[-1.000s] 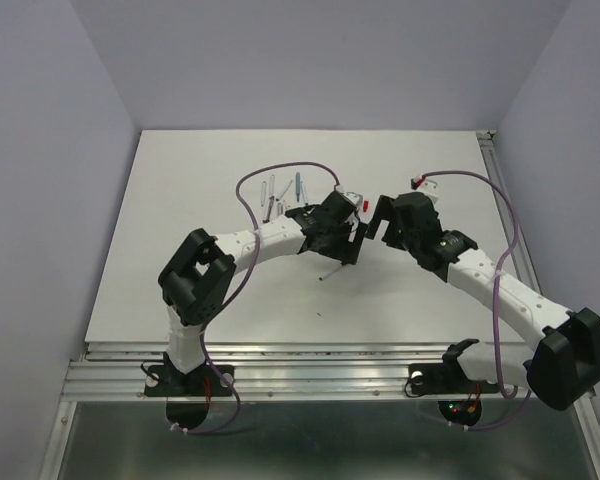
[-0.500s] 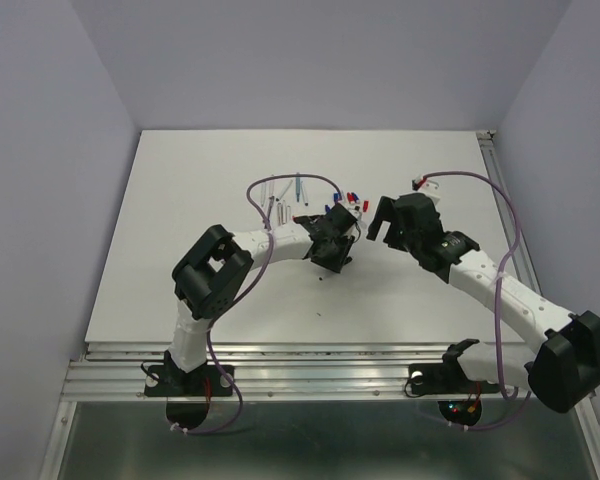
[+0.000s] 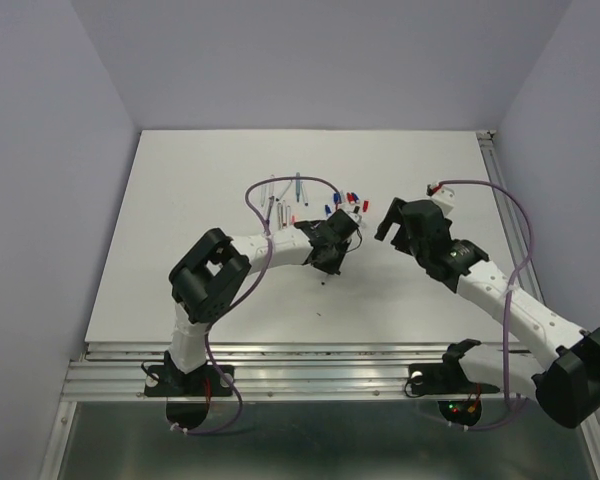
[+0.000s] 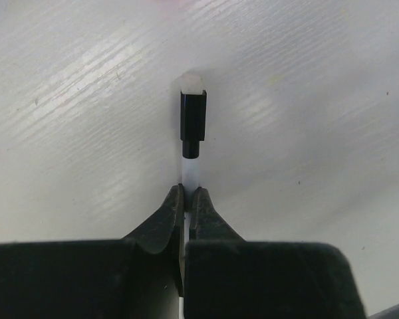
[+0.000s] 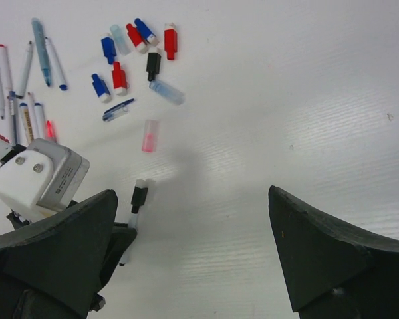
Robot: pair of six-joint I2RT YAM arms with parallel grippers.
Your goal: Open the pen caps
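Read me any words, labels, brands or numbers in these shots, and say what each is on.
No text is readable here.
Label on the white box at the left wrist: print too small to read.
Marking on one pen barrel: blurred, unreadable.

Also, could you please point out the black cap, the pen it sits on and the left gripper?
black cap [image 4: 192,116], left wrist view, middle of its body.
pen [image 4: 191,174], left wrist view, white barrel below the cap.
left gripper [image 4: 186,197], left wrist view, midway between its fingertips.

The stubby plastic pen caps [image 5: 153,63] were red, blue and black; the thin pen barrel [image 4: 191,173] and grained tabletop [image 4: 319,100], white.
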